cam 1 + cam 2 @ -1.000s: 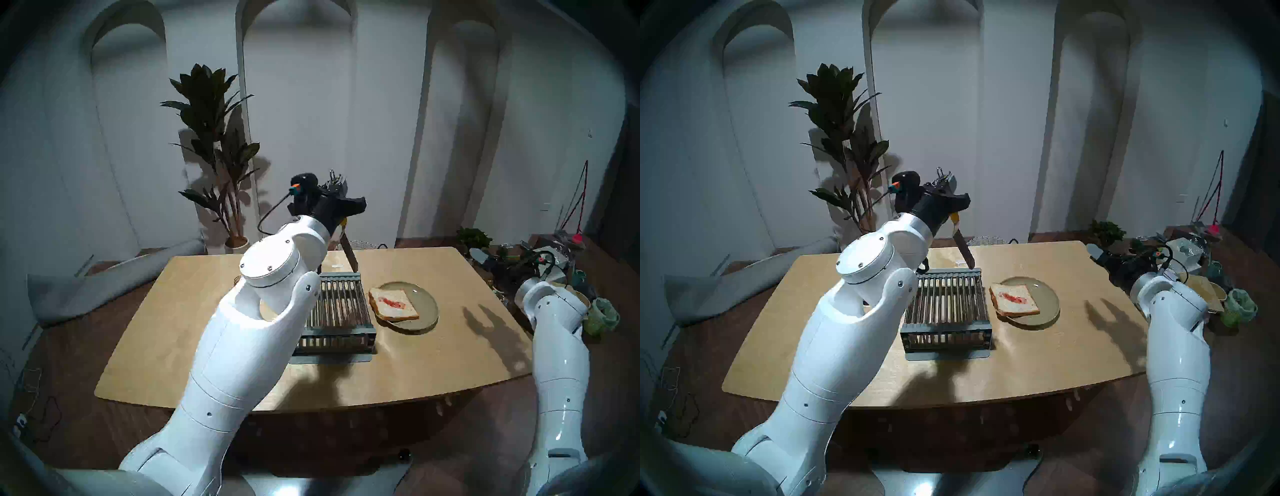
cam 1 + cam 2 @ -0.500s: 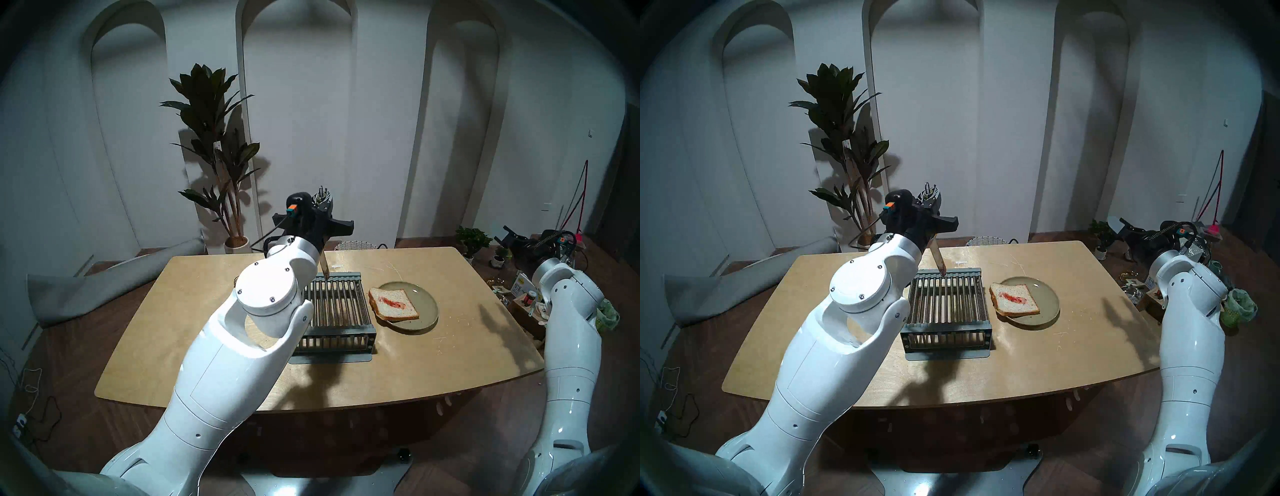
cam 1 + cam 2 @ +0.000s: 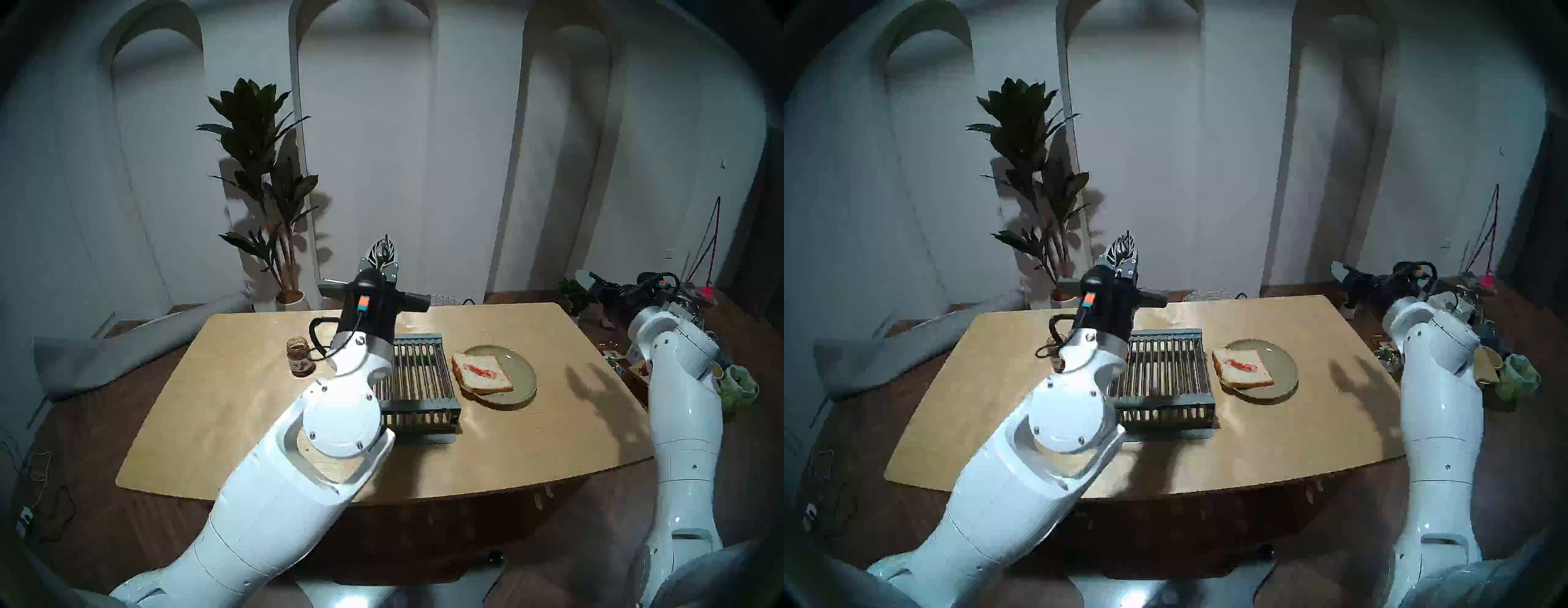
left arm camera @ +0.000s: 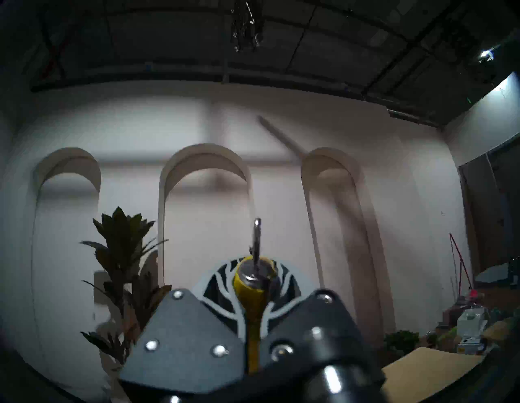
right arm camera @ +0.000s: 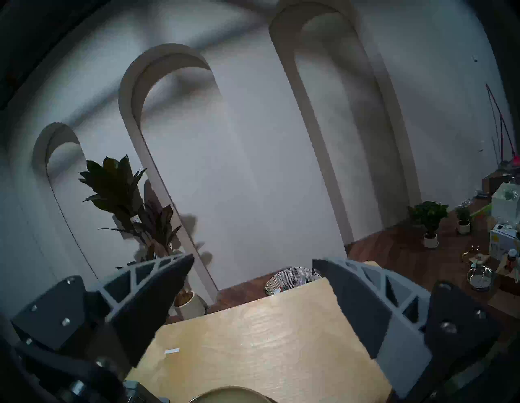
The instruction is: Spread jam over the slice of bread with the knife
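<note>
table: jam jar open, part full; bread on plate.

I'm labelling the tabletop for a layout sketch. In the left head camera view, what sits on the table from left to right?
jam jar → grey barred rack → slice of bread → olive-green plate. The bread lies on the plate's left part.

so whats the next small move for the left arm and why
Probably lower the knife blade toward the jam jar for more jam. The left gripper is clamped on its yellow handle, raised above the table, and the bread carries only a thin red streak, most of it bare.
</note>
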Robot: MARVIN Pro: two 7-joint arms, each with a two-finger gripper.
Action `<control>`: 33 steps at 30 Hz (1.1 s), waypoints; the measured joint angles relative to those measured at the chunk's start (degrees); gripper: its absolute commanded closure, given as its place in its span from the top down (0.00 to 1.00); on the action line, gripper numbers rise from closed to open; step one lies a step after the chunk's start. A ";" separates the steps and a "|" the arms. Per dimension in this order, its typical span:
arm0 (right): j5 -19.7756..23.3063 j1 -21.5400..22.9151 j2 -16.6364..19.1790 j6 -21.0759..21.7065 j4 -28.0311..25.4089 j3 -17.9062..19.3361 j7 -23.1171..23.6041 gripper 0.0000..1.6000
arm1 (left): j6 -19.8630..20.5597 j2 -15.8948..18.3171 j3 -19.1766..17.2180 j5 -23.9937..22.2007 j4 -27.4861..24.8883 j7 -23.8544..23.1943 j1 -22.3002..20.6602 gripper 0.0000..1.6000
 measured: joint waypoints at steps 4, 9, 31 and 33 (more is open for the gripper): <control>-0.52 0.57 -0.14 -0.20 0.12 -1.60 0.24 1.00 | -3.95 0.43 1.99 3.42 0.48 3.09 1.76 0.00; -0.88 1.15 -0.50 -0.45 0.13 -2.81 0.54 1.00 | -7.76 0.87 3.49 5.98 2.20 5.60 3.23 0.00; 0.27 0.70 -2.27 -1.32 -1.68 -3.04 2.70 1.00 | -15.59 2.58 5.14 13.12 9.05 11.67 4.38 0.00; 0.52 0.70 -2.62 -1.29 -1.72 -3.01 2.70 1.00 | -15.82 2.58 5.17 12.76 9.11 11.67 4.41 0.00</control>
